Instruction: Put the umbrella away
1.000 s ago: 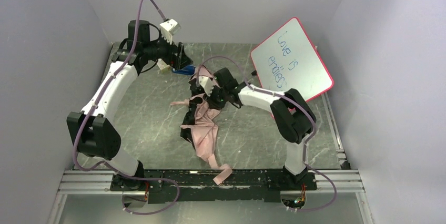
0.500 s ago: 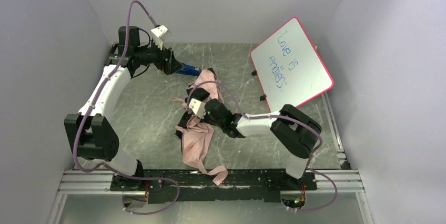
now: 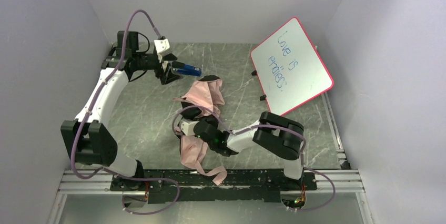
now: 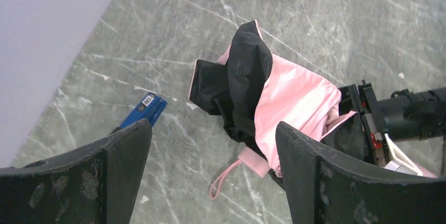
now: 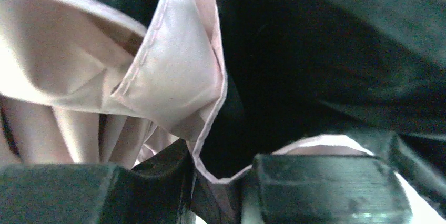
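Observation:
The umbrella lies crumpled mid-table, pale pink fabric with black folds, trailing toward the near edge. My right gripper is low in the fabric; in the right wrist view its fingers stand close together with a pink-edged fold pinched between them. My left gripper hovers open at the back left, holding nothing. From its wrist view the umbrella sits ahead, its pink handle and strap between the wide jaws below. The shaft is hidden.
A blue object lies beside the left gripper, also seen on the table. A pink-framed whiteboard leans at the back right. Grey walls close in on both sides; the arms' base rail runs along the near edge.
The right gripper has pulled toward the near edge, dragging the umbrella fabric, with its jaws narrowing. The left gripper has shifted slightly toward the near edge, staying open.

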You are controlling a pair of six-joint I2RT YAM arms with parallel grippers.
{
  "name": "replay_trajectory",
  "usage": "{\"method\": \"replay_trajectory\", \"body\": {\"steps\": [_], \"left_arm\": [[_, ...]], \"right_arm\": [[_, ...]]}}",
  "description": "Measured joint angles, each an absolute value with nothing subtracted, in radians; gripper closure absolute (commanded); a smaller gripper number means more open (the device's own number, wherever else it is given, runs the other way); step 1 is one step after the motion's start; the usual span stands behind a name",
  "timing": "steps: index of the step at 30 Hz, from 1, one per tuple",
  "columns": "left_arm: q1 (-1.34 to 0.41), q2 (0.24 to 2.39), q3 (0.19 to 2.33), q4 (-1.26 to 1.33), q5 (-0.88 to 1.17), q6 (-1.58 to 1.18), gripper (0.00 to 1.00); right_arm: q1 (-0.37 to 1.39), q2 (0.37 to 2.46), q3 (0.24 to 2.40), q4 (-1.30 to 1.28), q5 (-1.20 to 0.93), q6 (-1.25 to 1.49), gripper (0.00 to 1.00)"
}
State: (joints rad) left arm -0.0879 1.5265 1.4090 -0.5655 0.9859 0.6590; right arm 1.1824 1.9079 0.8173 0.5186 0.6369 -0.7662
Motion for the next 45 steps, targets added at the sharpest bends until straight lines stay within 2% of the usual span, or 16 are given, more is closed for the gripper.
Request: {"method": "replay_trajectory", "body": {"steps": [7,13,22,33,36,41,45], "left_arm": [[-0.093,1.452,1.387,-0.616,1.063,0.827,0.04],[-0.118,1.548,1.54,-0.746,1.106,0.925,0.03],[-0.368,1.63,1.588,-0.955,0.988,1.169,0.03],[-0.425,1.944,1.641,-1.159,0.859,1.377,0.03],[-0.441,1.995,1.589,-1.179,0.823,1.413,0.03],[-0.452,1.948,1.393,-1.105,0.77,1.416,0.03],[-0.455,1.895,1.303,-1.04,0.752,1.414,0.11]], "right_arm": [[1.256,1.929,0.783,0.568,0.726,-0.876,0.85],[1.314,1.986,0.766,0.654,0.818,-0.962,0.86],[1.342,2.002,0.763,0.675,0.859,-0.996,0.86],[1.348,2.002,0.769,0.651,0.865,-0.984,0.86],[1.349,2.001,0.773,0.64,0.866,-0.976,0.86],[1.357,1.998,0.776,0.622,0.868,-0.968,0.86],[1.364,1.996,0.776,0.615,0.87,-0.965,0.86]]}}
